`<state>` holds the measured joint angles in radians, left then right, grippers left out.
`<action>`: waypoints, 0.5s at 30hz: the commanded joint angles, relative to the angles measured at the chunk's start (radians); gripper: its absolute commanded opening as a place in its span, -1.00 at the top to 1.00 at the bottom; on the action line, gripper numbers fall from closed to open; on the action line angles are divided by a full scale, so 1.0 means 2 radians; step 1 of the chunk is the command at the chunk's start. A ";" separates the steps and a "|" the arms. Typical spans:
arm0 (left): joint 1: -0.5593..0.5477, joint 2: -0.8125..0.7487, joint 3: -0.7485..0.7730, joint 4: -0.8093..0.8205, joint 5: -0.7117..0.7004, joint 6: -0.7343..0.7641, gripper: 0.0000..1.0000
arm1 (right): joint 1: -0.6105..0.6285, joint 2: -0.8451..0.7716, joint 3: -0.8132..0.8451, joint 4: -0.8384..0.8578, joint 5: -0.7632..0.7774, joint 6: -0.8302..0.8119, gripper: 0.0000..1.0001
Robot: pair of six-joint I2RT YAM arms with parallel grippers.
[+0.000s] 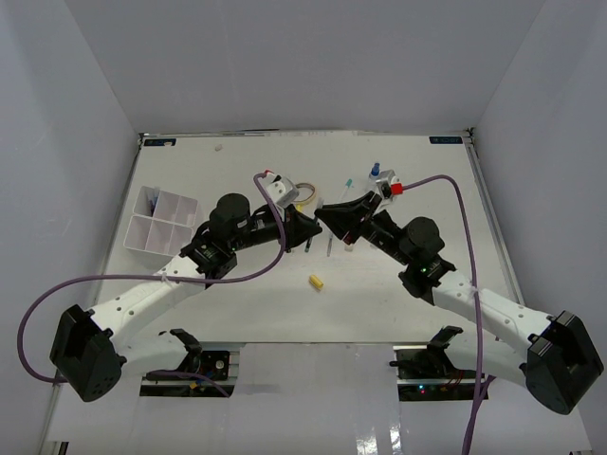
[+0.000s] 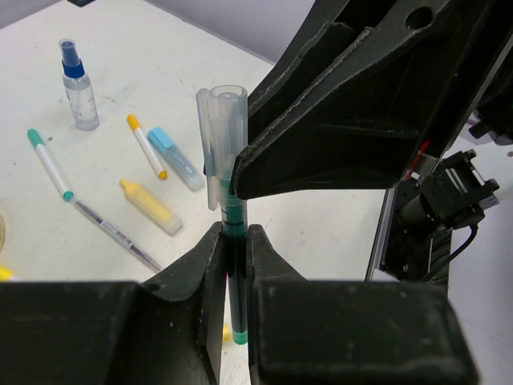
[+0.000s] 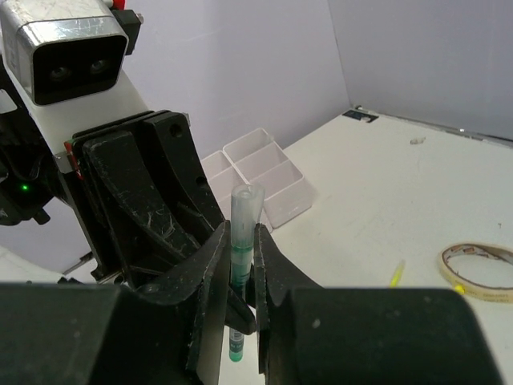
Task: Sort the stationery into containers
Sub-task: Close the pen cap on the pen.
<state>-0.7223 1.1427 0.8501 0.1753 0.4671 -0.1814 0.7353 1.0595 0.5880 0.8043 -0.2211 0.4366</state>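
Top external view has both arms stretched inward from their bases and meeting nose to nose over the middle of the desk (image 1: 237, 303). My left claw (image 1: 308, 228) and right claw (image 1: 332, 220) sit tip to tip there, and what lies between them is hidden from this angle.

On the left wrist view, the left claw (image 2: 234, 234) is clamped on the barrel of a teal pen (image 2: 233, 215), which stands upright between the fingers with its lower end poking out below. The right claw's black fingers come in from above and to the right. They pinch the clear cap (image 2: 220, 136) that sits over the pen's upper end.

The right wrist view agrees: the right claw (image 3: 240, 237) is squeezed onto the clear cap (image 3: 245, 210), with the left claw's body right behind it.

Printing runs along a thin grey pen (image 2: 116, 233) on the desk, too small for me to read. The blue labels (image 1: 161, 142) at the desk's far corners are also illegible.

The white divided tray (image 1: 152, 248) sits at the left of the desk, well apart from the held pen. A spray bottle (image 2: 78, 88), a teal-capped pen (image 2: 48, 164), an orange-tipped pen (image 2: 147, 146), a blue highlighter (image 2: 178, 156) and a yellow highlighter (image 2: 151, 207) lie loose on the desk. So do the tape ring (image 3: 481, 269) and a yellow eraser piece (image 1: 317, 282). None of these is in a compartment.
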 commanded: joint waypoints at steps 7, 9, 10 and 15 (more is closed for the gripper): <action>-0.002 -0.053 -0.022 0.073 0.040 0.016 1.00 | 0.008 0.018 -0.007 -0.136 -0.039 -0.019 0.85; -0.002 -0.055 -0.031 0.073 0.038 0.015 1.00 | 0.008 0.020 -0.004 -0.139 -0.039 -0.020 0.85; -0.001 -0.057 -0.034 0.073 0.038 0.014 1.00 | 0.009 0.021 -0.003 -0.139 -0.039 -0.020 0.84; -0.001 -0.067 -0.048 0.087 0.030 0.009 1.00 | 0.009 0.026 0.004 -0.148 -0.042 -0.023 0.57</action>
<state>-0.7155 1.0920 0.7368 0.1677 0.4736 -0.1650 0.7467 1.0714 0.5957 0.6807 -0.2867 0.4366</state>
